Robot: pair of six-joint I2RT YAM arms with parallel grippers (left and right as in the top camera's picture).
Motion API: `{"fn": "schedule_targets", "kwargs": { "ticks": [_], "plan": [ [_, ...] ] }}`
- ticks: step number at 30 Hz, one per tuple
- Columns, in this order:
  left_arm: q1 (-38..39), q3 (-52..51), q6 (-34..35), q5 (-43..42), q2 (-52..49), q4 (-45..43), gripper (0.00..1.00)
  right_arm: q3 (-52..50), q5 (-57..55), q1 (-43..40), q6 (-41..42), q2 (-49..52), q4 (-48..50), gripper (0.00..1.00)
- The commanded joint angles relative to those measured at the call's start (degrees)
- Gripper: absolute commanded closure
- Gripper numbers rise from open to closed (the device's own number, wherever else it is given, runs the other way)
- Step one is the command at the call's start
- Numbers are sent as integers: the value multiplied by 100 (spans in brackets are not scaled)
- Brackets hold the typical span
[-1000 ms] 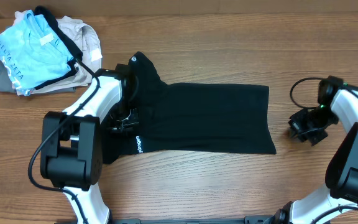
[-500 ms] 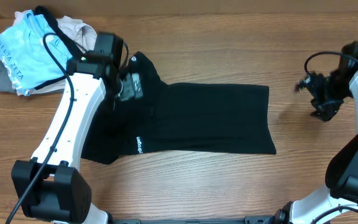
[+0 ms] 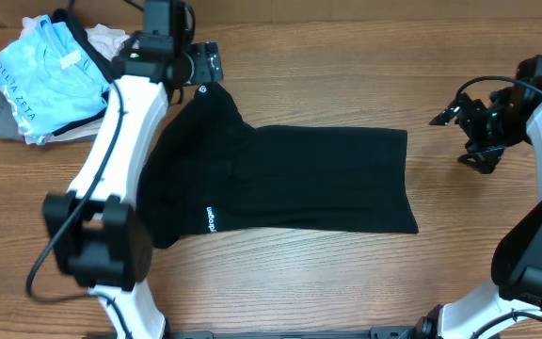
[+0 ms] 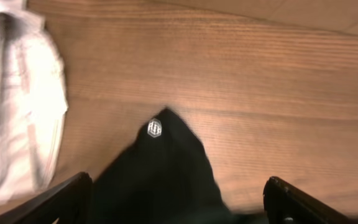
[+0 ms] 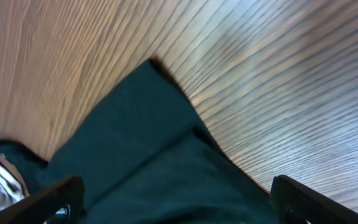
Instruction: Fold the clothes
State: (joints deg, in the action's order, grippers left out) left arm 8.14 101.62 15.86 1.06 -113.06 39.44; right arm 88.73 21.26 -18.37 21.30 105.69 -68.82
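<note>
L claw [image 3: 212, 66], R claw [image 3: 453, 140] open, black tee [image 3: 290, 179] lying free.

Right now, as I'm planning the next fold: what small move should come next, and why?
Probably bring the right gripper toward the right edge of the black T-shirt. Both grippers stand open, holding nothing. The left gripper hovers at the shirt's logo corner, while the right hangs off to the side over the table.
</note>
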Motion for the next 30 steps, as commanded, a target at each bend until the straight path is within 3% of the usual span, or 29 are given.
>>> {"fn": "schedule_targets", "kwargs": {
  "ticks": [1,14,30],
  "plan": [
    [-24,81,-369,-46,-555,-385,11,96,133,216,-422,-57,-48,0],
    [-22,81,-415,63,-1659,-901,20,96,-308,892,-522,-57,-13,0],
    [-24,79,-562,409,-2035,-1331,20,90,-407,931,-501,-57,-24,0]
  ]
}}
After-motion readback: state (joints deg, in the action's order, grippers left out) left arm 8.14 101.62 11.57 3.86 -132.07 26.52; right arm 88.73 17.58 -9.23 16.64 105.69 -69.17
